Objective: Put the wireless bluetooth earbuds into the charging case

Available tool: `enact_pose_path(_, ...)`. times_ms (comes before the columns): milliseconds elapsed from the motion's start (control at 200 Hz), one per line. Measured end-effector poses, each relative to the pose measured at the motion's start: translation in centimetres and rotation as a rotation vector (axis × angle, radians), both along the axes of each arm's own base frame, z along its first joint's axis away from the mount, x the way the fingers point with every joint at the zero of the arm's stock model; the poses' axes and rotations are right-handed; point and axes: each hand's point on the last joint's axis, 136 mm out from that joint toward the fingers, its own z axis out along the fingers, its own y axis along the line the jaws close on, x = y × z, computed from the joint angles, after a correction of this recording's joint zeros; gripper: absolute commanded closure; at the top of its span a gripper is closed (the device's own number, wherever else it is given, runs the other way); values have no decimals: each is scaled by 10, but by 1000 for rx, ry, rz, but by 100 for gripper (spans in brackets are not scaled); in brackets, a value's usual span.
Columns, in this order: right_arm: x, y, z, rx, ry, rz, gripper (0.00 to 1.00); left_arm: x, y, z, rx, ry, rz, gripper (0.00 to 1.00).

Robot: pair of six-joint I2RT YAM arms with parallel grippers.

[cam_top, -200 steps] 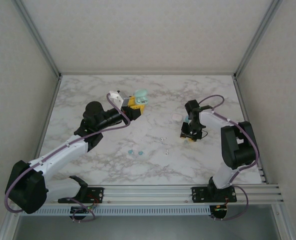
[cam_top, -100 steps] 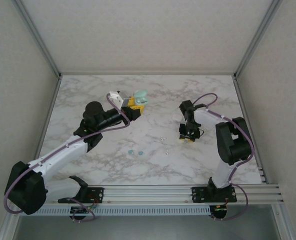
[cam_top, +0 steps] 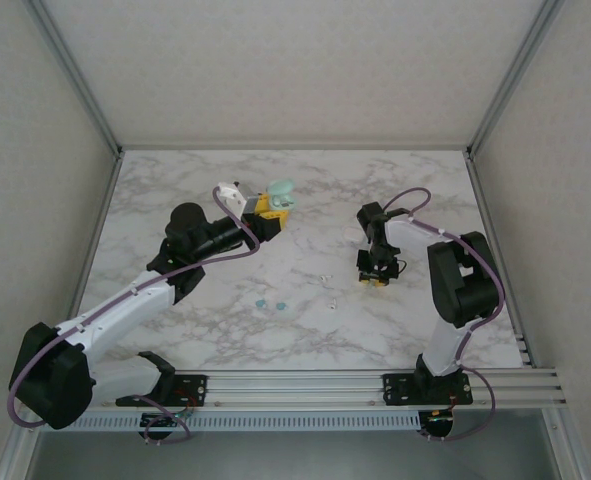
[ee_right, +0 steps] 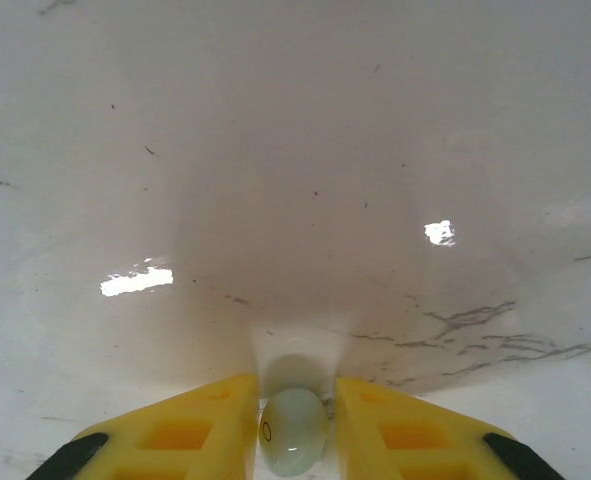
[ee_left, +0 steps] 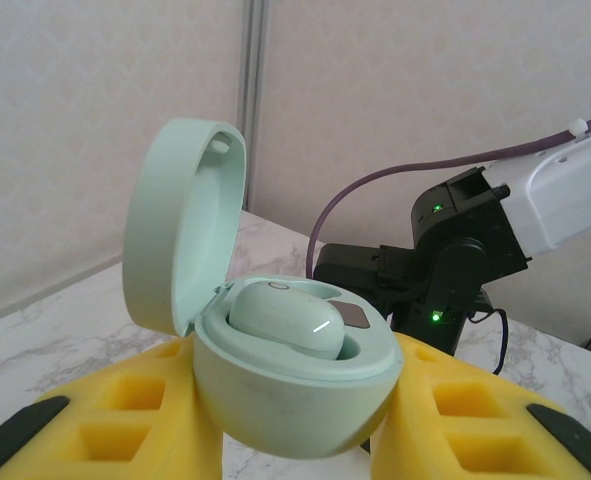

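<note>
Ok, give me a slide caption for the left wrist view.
Left claw holds the open mint-green charging case, one pale earbud seated inside, right arm beyond.

Mint case [ee_left: 290,400] gapes open, one earbud [ee_left: 280,318] seated inside.

The marble-look table [ee_right: 295,150] is smooth and shiny. The green case [ee_left: 285,400] is smooth plastic. The yellow fingers [ee_right: 225,400] look matt, maybe plastic.

Between my left fingers [ee_left: 135,430] sits the charging case [ee_left: 295,400], one earbud [ee_left: 285,315] inside it, its lid [ee_left: 185,220] standing up to the left. Between my right fingers [ee_right: 195,425] lies a second earbud [ee_right: 294,430], the table [ee_right: 295,150] stretching ahead.
</note>
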Motion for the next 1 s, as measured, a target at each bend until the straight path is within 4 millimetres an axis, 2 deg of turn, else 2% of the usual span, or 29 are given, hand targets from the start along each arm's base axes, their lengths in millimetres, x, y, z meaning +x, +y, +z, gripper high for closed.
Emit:
enact_pose_path(85, 0, 0, 0, 0, 0, 5, 78, 0, 0, 0, 0, 0, 0, 71)
enact_pose_path(315, 0, 0, 5, -9, -9, 25, 78, 0, 0, 0, 0, 1, 0, 71)
enact_pose_path(390, 1, 1, 13, 0, -26, 26, 78, 0, 0, -1, 2, 3, 0, 71)
enact_pose_path(481, 6, 6, 34, 41, -79, 28, 78, 0, 0, -1, 2, 4, 0, 71)
enact_pose_path(551, 13, 15, 60, 102, -148, 30, 78, 0, 0, -1, 2, 4, 0, 71)
enact_pose_path(626, 21, 27, 97, 190, -237, 33, 78, 0, 0, -1, 2, 3, 0, 71)
enact_pose_path(781, 37, 62, 195, 441, -445, 53, 77, 0, 0, -1, 2, 3, 0, 71)
enact_pose_path(906, 34, 84, 267, 638, -575, 98, 76, -1, -1, -3, 5, 7, -10, 71)
enact_pose_path(996, 27, 103, 308, 771, -632, 161, 76, -1, -4, -8, 13, 19, -27, 71)
